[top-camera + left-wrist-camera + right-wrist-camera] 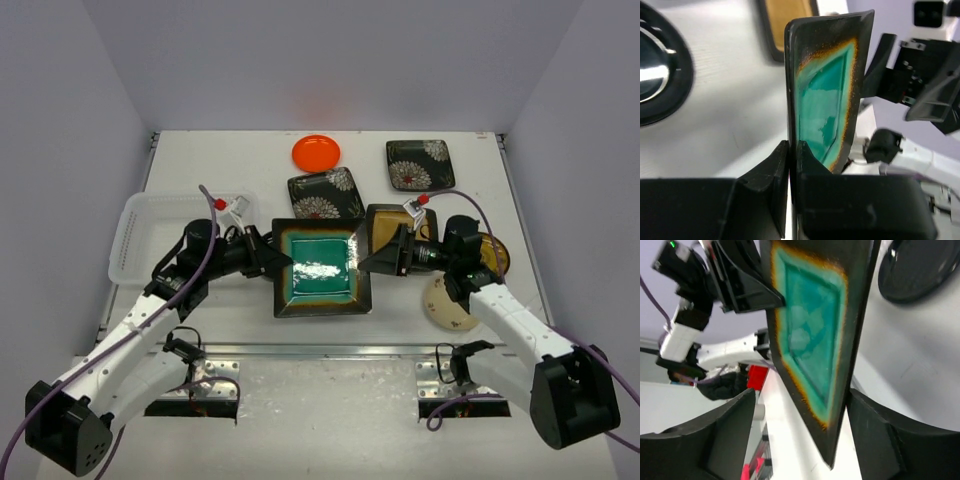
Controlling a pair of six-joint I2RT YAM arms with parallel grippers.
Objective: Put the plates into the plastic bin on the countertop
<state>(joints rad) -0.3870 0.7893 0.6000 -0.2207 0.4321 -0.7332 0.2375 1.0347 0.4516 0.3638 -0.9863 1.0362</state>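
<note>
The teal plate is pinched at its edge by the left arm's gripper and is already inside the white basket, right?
Not quite. The left gripper does pinch the edge of the teal plate, but the plate is not inside the plastic bin. The top external view shows it to the right of the bin, over the countertop.

Teal square plate (pixel 322 266): orange-brown fringe, black rim. Floral square plate (pixel 325 193) and second floral square (pixel 420 163): black, pale flowers. Round plate (pixel 316 152) orange. Amber square plate (pixel 388 225), dark rim. Cream round plate (pixel 445 305). Plastic bin (pixel 135 235) translucent white. Countertop (pixel 230 160) white.
</note>
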